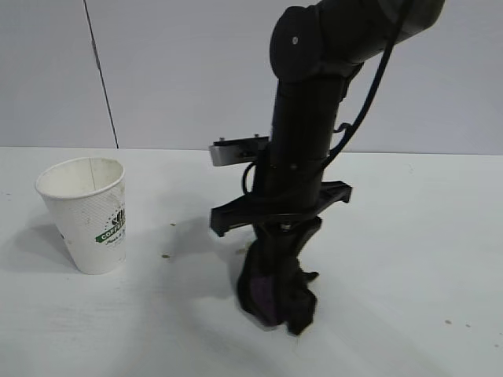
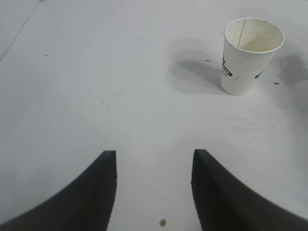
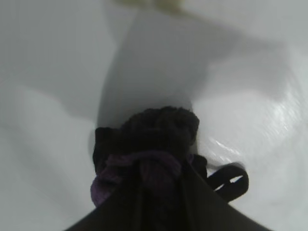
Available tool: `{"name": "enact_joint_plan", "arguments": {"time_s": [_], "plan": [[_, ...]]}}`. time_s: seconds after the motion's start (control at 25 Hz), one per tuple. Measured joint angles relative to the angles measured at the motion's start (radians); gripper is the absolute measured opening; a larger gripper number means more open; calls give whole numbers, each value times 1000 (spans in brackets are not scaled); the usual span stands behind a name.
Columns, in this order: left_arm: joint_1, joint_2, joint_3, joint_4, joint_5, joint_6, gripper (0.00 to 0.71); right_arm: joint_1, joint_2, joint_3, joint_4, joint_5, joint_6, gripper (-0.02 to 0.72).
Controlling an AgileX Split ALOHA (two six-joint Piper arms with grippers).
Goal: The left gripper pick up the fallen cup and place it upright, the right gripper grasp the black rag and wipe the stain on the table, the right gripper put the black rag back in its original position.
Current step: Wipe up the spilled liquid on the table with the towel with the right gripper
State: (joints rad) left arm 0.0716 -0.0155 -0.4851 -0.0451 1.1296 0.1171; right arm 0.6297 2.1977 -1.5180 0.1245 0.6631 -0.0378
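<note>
The white cup [image 1: 86,216] with its green band stands upright on the table [image 1: 409,236] at the left. It also shows in the left wrist view as the cup [image 2: 250,55], well ahead of my left gripper [image 2: 154,156]. That gripper is open, holds nothing, and hovers over bare tabletop. My right gripper [image 1: 271,287] points straight down in the middle and is shut on the black rag [image 1: 277,297], which is bunched against the table. In the right wrist view the black rag [image 3: 154,139] bulges out past the gripper [image 3: 159,178], with a cord loop at one side. A yellowish stain shows at the top of that view, beyond the rag.
A few tiny brown specks [image 1: 165,257] lie between the cup and the rag. One brown drop [image 2: 163,222] sits under the left gripper. A grey wall runs behind the table. The left arm is outside the exterior view.
</note>
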Motion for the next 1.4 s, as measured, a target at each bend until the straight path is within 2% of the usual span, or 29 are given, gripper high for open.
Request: {"name": "enact_joint_plan", "arguments": {"time_s": [0.16,0.28,0.48,0.6,0.68,0.76,0.8,0.88,0.96,1.04,1.12,1.24,1.32,1.4], "plan": [[0,0,0,0,0,0,354,-10,7,-1,-19,-38,38,84],[0,0,0,0,0,0,354,-44,8,-4,-69,-31,74,84],[0,0,0,0,0,0,354,-155,2,-14,-176,109,120,84],[0,0,0,0,0,0,354,-217,-2,-18,-193,231,115,84],[0,0,0,0,0,0,354,-235,-7,-18,-196,313,81,83],[0,0,0,0,0,0,354,-237,-9,-17,-171,394,26,83],[0,0,0,0,0,0,354,-237,-9,-14,-138,419,-11,83],[0,0,0,0,0,0,354,-231,-10,-7,-24,457,-88,83],[0,0,0,0,0,0,354,-206,-10,-2,77,461,-174,83],[0,0,0,0,0,0,354,-156,-12,-1,141,443,-228,83],[0,0,0,0,0,0,354,-109,-13,-1,157,430,-251,83],[0,0,0,0,0,0,354,-70,-15,-1,145,437,-248,83],[0,0,0,0,0,0,354,-67,-17,-1,106,472,-230,83],[0,0,0,0,0,0,354,-67,-19,0,25,512,-194,83]]}}
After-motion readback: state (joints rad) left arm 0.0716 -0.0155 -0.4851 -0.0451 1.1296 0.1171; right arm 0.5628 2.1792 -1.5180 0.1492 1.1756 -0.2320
